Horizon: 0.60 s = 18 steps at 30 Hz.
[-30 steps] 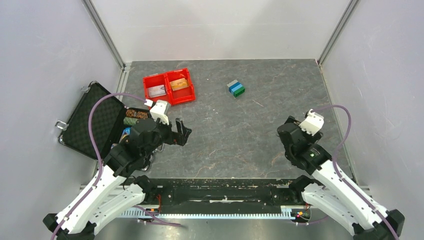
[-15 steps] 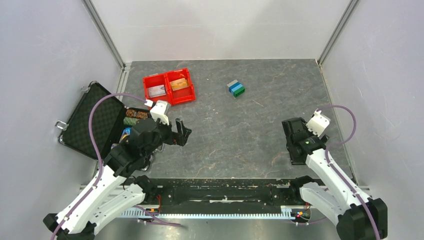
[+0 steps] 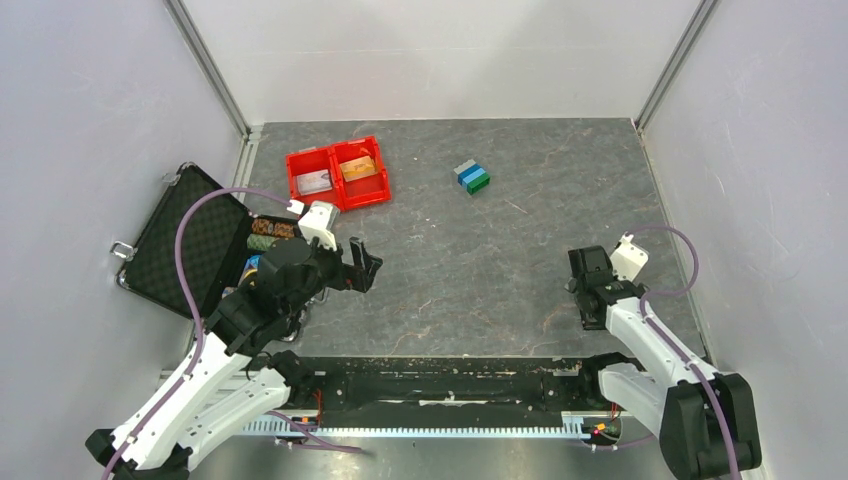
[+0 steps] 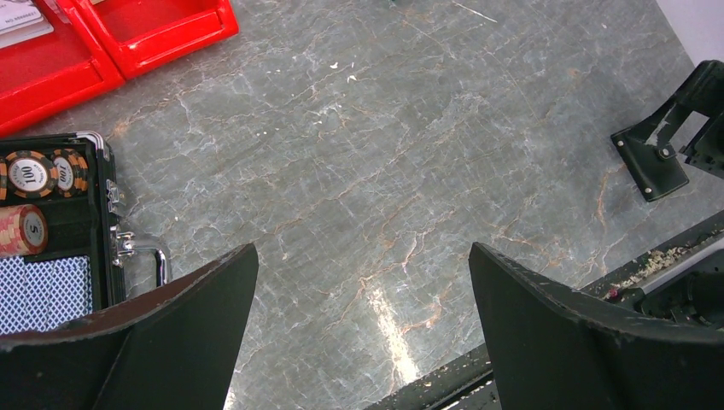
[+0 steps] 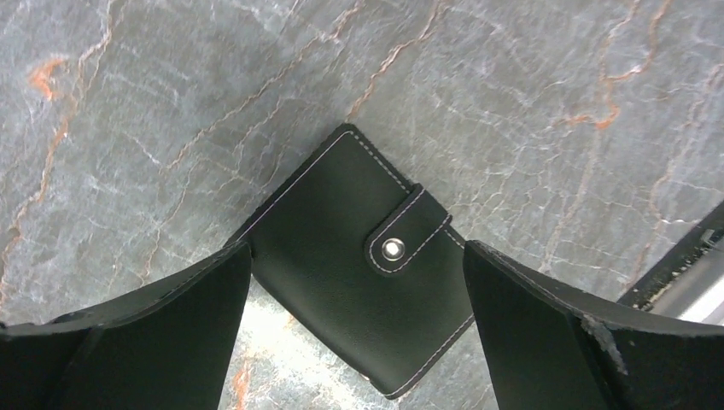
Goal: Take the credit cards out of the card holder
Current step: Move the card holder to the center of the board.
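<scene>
Card holder (image 5: 359, 265) flat on table (image 5: 171, 85), between spread right fingers (image 5: 589, 342)

On the grey veined table (image 3: 470, 260) a red two-compartment tray (image 4: 162, 21) sits back left, a cluster of grey, blue and green blocks (image 3: 472, 177) well to its right, and, at the left edge, an open black case (image 3: 188, 236) (poker chips (image 4: 30, 173) inside).

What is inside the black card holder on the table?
Only its outside shows. The card holder lies closed on the table, its strap snapped down by a silver button. Its black leather hides the inside, so what it holds cannot be seen.
</scene>
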Tool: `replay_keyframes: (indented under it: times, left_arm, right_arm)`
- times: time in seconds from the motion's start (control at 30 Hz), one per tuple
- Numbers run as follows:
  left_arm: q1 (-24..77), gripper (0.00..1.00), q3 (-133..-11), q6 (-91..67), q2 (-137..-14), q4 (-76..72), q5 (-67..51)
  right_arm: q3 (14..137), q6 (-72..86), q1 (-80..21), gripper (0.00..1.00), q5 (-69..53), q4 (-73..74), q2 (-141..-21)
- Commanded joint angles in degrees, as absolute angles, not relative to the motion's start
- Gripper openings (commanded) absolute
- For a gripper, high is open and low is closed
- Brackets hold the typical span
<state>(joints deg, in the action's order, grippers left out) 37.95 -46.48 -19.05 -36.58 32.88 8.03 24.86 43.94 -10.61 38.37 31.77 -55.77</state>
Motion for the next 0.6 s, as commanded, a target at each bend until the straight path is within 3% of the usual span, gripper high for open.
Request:
replay_keyframes:
  times: [0.0,0.27,0.57]
  left_arm:
    - [37.7,1.0,-46.3,-20.3,-35.9,31.3,8.5]
    - [37.7,1.0,-46.2,-20.4,-35.2,30.7,7.3]
    - [37.7,1.0,-46.0,-20.3,-35.0,30.5,7.7]
  right_arm:
    - [23.3,40.1,-10.1,0.98,34.0,26.3,-55.6]
    - [23.6,31.3,-10.1,0.96,22.8,23.5,-59.7]
    - [21.1,28.9,-11.4,0.83,12.2,18.5,-58.8]
